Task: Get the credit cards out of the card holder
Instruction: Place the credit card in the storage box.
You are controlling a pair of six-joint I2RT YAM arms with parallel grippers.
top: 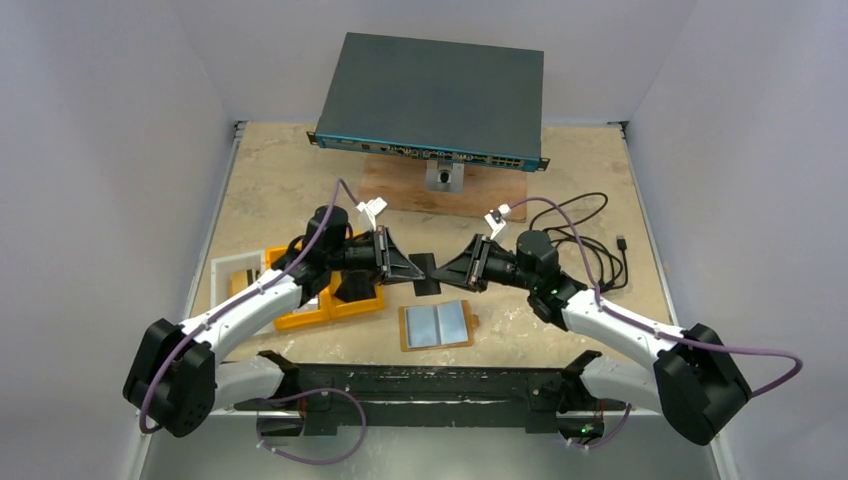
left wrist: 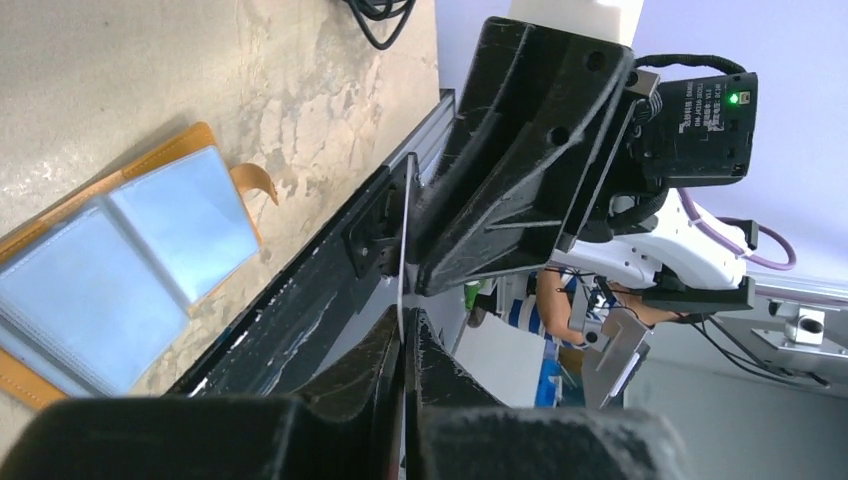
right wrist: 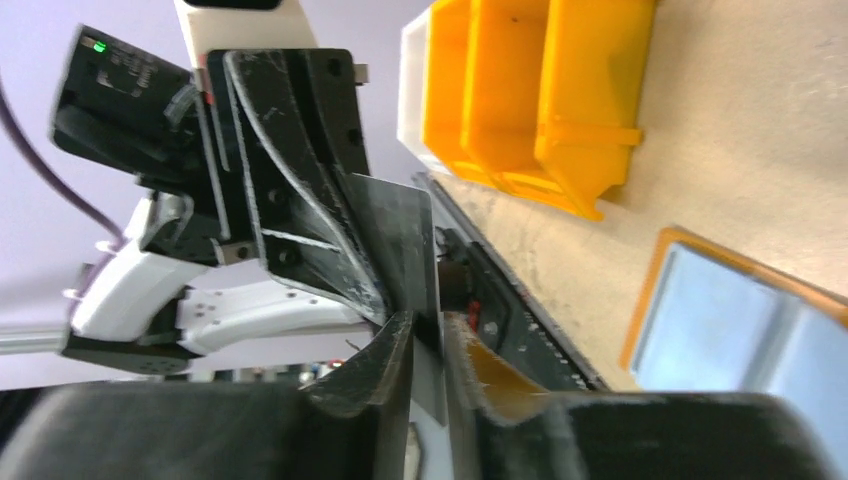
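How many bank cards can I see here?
1: a thin dark grey card, between the left hand and right hand. Sleeves of the open tan wallet may hide more.

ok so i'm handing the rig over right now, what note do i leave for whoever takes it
Left gripper: shut on one credit card, held in the air between the two arms.
Right gripper: jaws around the same card's other end; cannot tell whether it grips.
Card holder: lying open on the table, nothing touching it.
Done: one card is out of the holder.
Left: get the card into one gripper alone and set it down, then check the holder's sleeves; cannot tell if more cards are inside.
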